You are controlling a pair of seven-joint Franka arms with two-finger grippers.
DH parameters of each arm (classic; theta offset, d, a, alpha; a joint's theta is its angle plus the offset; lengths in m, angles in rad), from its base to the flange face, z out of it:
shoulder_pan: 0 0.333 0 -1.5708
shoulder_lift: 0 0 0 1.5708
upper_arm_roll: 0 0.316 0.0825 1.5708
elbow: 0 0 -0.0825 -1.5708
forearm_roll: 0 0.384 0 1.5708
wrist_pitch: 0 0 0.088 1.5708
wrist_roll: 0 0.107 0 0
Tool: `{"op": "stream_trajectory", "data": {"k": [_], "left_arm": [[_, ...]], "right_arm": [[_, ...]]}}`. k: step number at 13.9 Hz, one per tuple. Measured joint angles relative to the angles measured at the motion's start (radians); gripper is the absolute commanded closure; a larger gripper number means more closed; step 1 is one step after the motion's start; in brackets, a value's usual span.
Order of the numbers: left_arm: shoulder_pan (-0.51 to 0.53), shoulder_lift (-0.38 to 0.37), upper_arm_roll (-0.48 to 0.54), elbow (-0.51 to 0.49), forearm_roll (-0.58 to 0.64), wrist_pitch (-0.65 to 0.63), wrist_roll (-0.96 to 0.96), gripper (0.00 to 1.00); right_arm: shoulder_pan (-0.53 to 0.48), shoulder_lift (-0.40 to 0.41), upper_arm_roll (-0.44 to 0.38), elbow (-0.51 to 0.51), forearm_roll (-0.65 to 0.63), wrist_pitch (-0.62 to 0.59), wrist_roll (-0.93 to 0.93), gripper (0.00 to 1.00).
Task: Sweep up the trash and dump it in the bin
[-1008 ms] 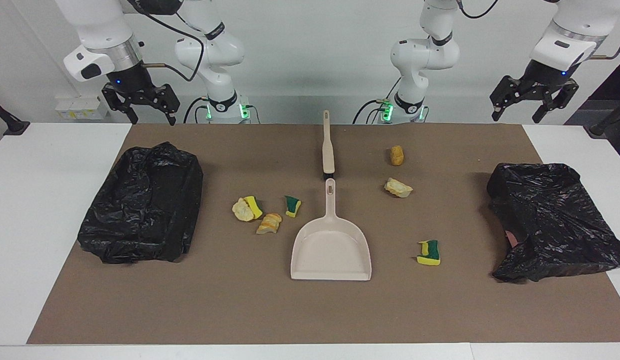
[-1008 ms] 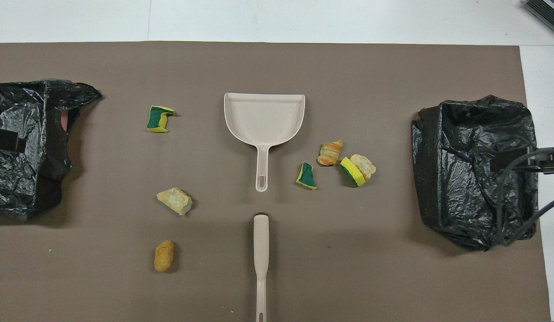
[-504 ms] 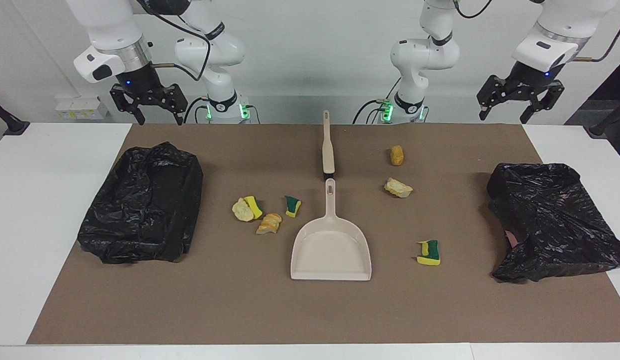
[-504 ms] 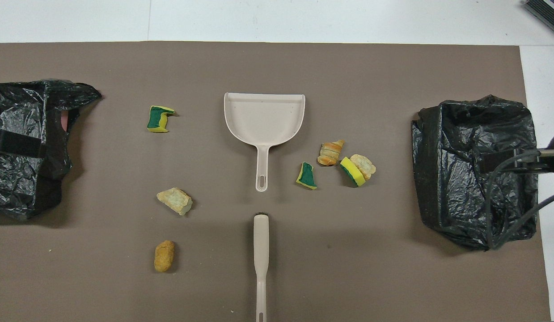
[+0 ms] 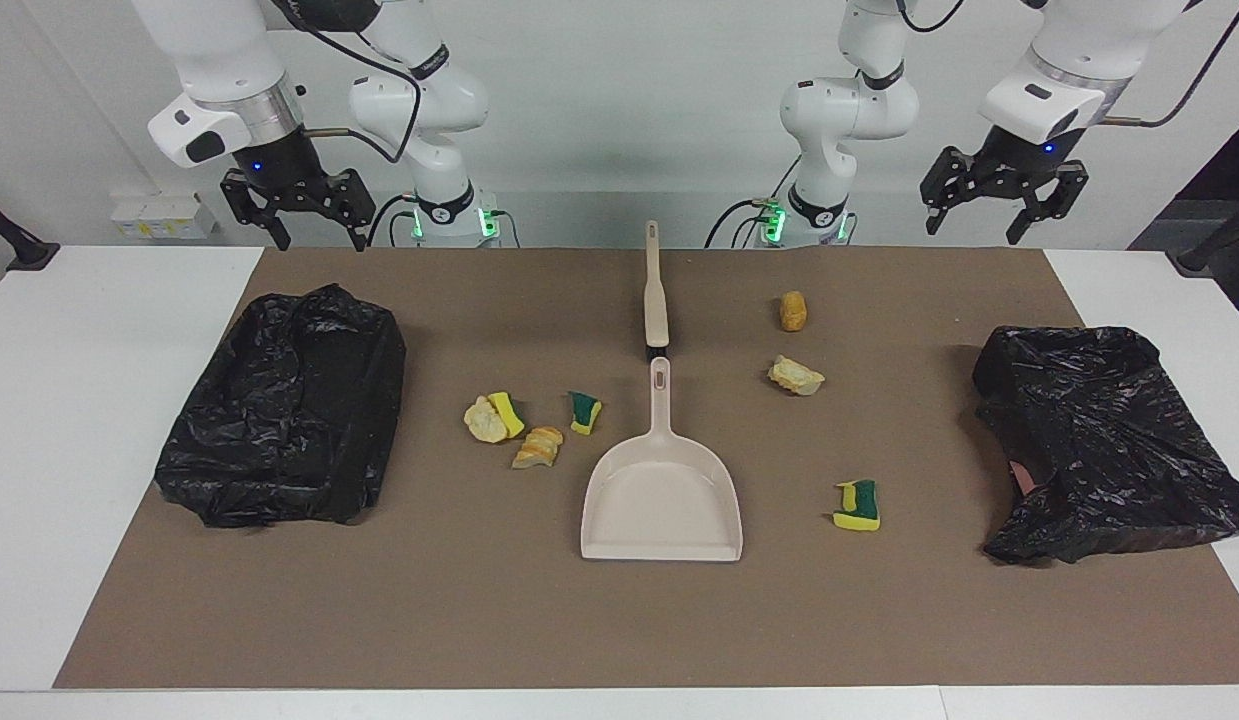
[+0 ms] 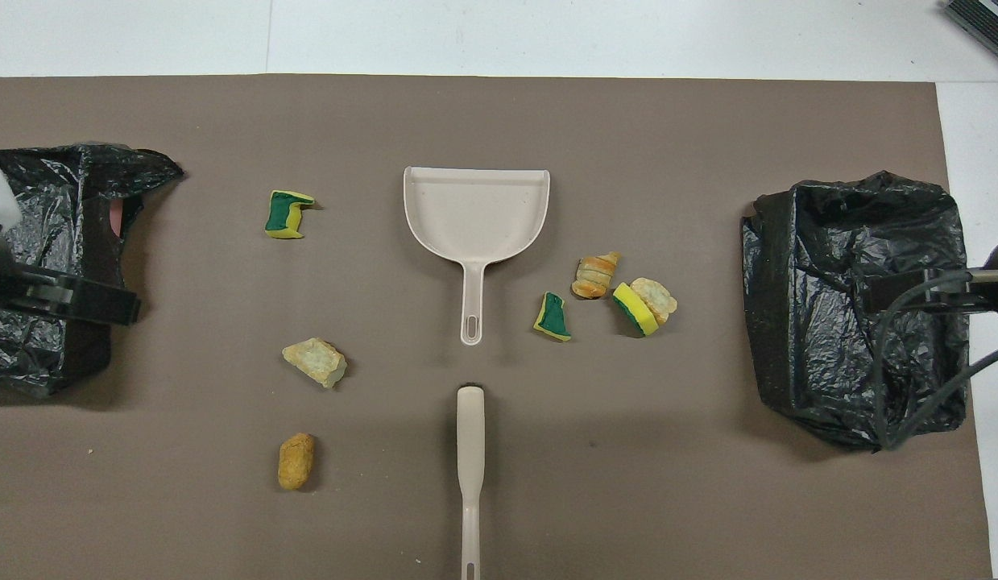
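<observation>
A beige dustpan (image 5: 662, 495) (image 6: 476, 209) lies flat mid-mat, its handle toward the robots. A beige brush (image 5: 656, 300) (image 6: 470, 451) lies in line with it, nearer the robots. Trash lies loose on the mat. An orange chunk (image 5: 794, 311), a beige chunk (image 5: 796, 376) and a green-yellow sponge piece (image 5: 858, 505) lie toward the left arm's end. A green sponge piece (image 5: 584, 412), an orange-beige chunk (image 5: 538, 447) and a yellow sponge with a beige chunk (image 5: 494, 417) lie toward the right arm's end. My left gripper (image 5: 979, 222) (image 6: 72, 296) and right gripper (image 5: 319, 238) hang high, open and empty.
Two bins lined with black bags stand on the brown mat (image 5: 619, 620), one at the right arm's end (image 5: 284, 405) (image 6: 853, 306) and one at the left arm's end (image 5: 1099, 440) (image 6: 47, 234). White table (image 5: 69, 450) borders the mat.
My left gripper has moved toward the table's middle, showing further in at the overhead view's edge. My right gripper shifted slightly the same way, then held. Nothing on the mat moved.
</observation>
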Motion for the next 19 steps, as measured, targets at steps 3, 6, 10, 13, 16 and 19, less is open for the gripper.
{"op": "stream_trajectory", "data": {"k": [3, 6, 10, 13, 16, 19], "left_arm": [[0.000, -0.067, -0.109, -0.141, -0.011, 0.058, -0.091, 0.00], [-0.001, -0.104, -0.251, -0.285, -0.034, 0.148, -0.233, 0.00], [-0.001, -0.112, -0.415, -0.450, -0.075, 0.295, -0.394, 0.00], [-0.002, -0.113, -0.547, -0.558, -0.086, 0.399, -0.487, 0.00], [-0.003, -0.112, -0.662, -0.669, -0.130, 0.507, -0.548, 0.00], [-0.002, -0.111, -0.743, -0.758, -0.202, 0.609, -0.570, 0.00]], "right_arm": [[0.000, 0.000, 0.000, -0.005, 0.000, 0.000, 0.000, 0.00], [0.000, 0.000, 0.000, -0.009, 0.000, 0.000, 0.000, 0.00], [0.000, 0.000, 0.000, -0.017, 0.000, -0.004, 0.000, 0.00], [0.000, 0.000, 0.000, -0.048, 0.000, -0.005, 0.000, 0.00], [0.004, 0.007, 0.002, -0.128, 0.000, 0.036, 0.000, 0.00], [0.004, 0.033, 0.028, -0.177, 0.000, 0.092, 0.008, 0.00]]}}
